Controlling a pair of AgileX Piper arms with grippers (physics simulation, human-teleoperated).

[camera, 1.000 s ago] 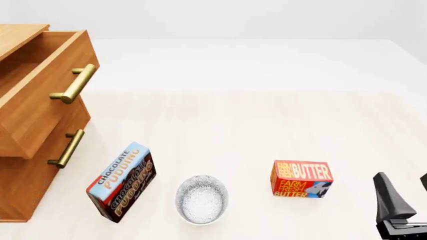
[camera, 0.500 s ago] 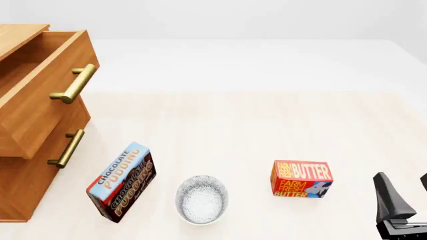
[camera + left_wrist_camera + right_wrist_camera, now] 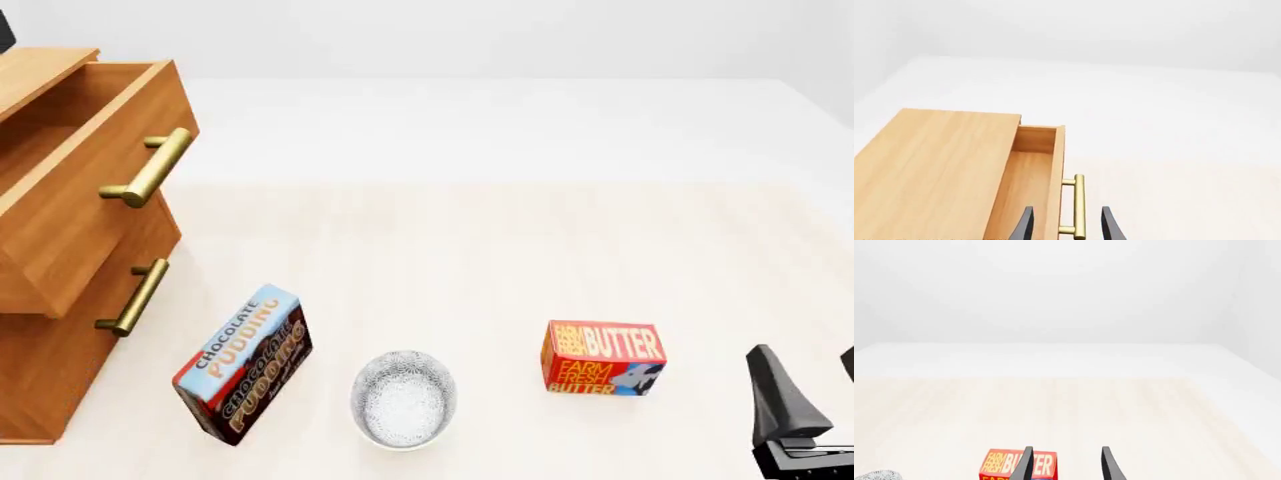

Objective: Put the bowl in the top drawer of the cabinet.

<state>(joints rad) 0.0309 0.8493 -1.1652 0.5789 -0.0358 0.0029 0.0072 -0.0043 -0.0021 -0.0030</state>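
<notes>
Left wrist view: the left end effector (image 3: pixel 1066 226), fingers apart and empty, hovers astride the brass handle (image 3: pixel 1078 206) of the top drawer (image 3: pixel 1033 182), pulled out from the cabinet (image 3: pixel 934 175).

Front view: the bowl (image 3: pixel 403 399) sits on the desk (image 3: pixel 507 250) between pudding box (image 3: pixel 244 363) and butter box (image 3: pixel 603 358), well apart from the cabinet.

Right wrist view: the right end effector (image 3: pixel 1066 466), open and empty, faces the butter box.

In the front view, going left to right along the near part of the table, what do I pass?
Cabinet → pudding box → bowl → butter box → right gripper.
</notes>
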